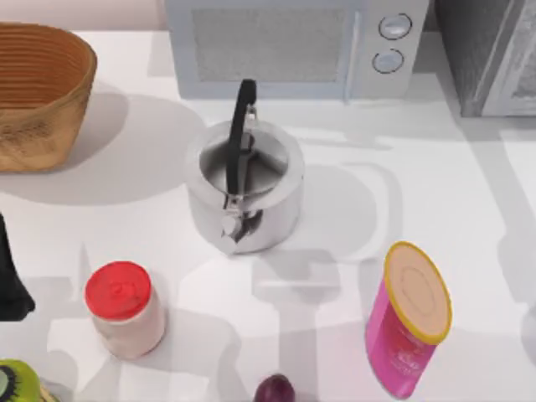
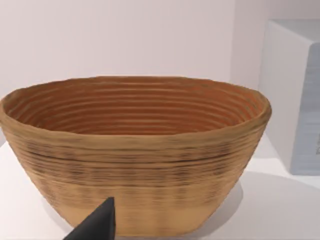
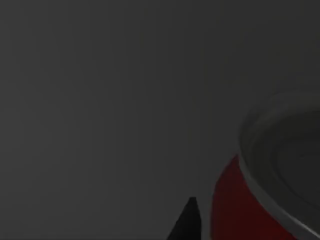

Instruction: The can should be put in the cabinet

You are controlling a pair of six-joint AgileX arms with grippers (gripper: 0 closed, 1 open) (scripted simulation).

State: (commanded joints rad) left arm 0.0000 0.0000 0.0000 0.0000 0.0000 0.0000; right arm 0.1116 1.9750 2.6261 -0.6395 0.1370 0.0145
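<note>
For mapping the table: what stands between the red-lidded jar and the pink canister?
In the top view, only a small purple thing low between jar and canister; otherwise bare table.

The basket [image 1: 38,92] at ten o'clock on the bench [image 1: 435,201] looks woven, its ribbed coils rough and matt, tan outside and warmer brown within. The bench itself is a smooth, matt white. At the centre, the kettle [image 1: 243,188] reads as polished metal with a soft sheen, its handle [image 1: 243,126] a matt black plastic. The microwave [image 1: 293,46] at twelve o'clock has a pale, smooth plastic-looking shell. The jar [image 1: 126,314] at seven o'clock carries a glossy red lid. The pink canister [image 1: 409,322] at five o'clock shines slightly. The can [image 3: 240,210] shows glossy red paint under a brushed silver metal rim, against the cabinet [image 1: 486,54], a finely speckled matt grey.
</note>
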